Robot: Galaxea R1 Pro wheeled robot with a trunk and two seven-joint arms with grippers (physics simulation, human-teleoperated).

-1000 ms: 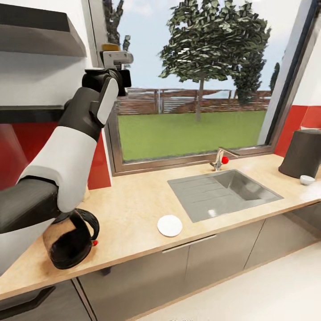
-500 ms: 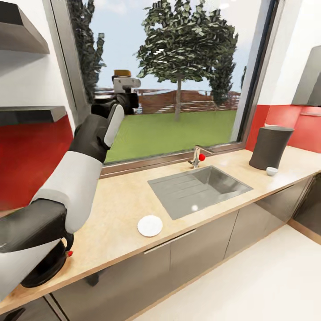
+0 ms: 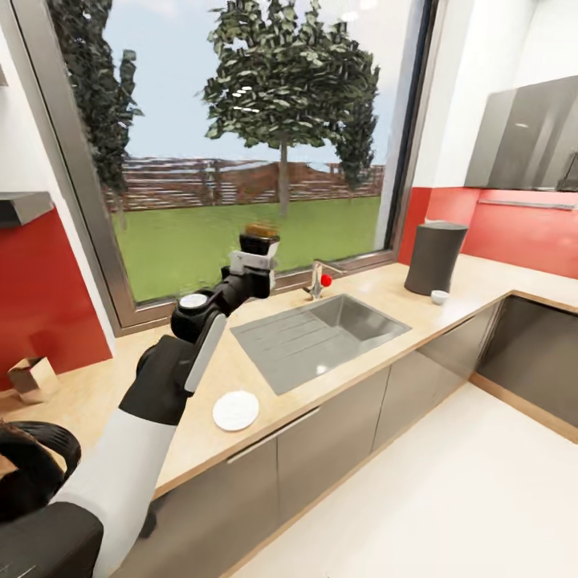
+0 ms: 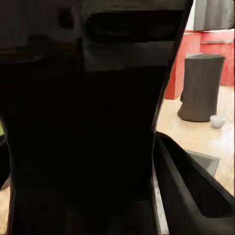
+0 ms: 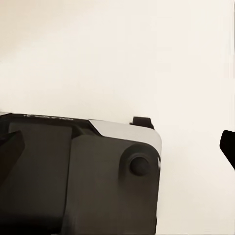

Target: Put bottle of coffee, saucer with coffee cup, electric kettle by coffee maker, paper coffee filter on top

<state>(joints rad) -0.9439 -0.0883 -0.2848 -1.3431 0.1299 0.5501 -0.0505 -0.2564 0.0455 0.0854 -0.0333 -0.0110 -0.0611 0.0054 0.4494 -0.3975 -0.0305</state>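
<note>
My left arm is raised over the kitchen countertop (image 3: pixel 353 293), and my left gripper (image 3: pixel 255 255) is clenched around the bottle of coffee (image 3: pixel 261 234), which I hold in the air above the counter, to the left of the steel sink (image 3: pixel 321 337). In the left wrist view the dark jar fills the space between my fingers. The coffee maker (image 3: pixel 434 258) stands far to the right on the counter, near the corner, and the coffee cup (image 3: pixel 439 297) sits just beside its base. The saucer (image 3: pixel 236 410) lies flat near the front edge of the counter, well apart from the cup. The electric kettle (image 3: pixel 32 474) is at the left end. My right gripper is released.
</note>
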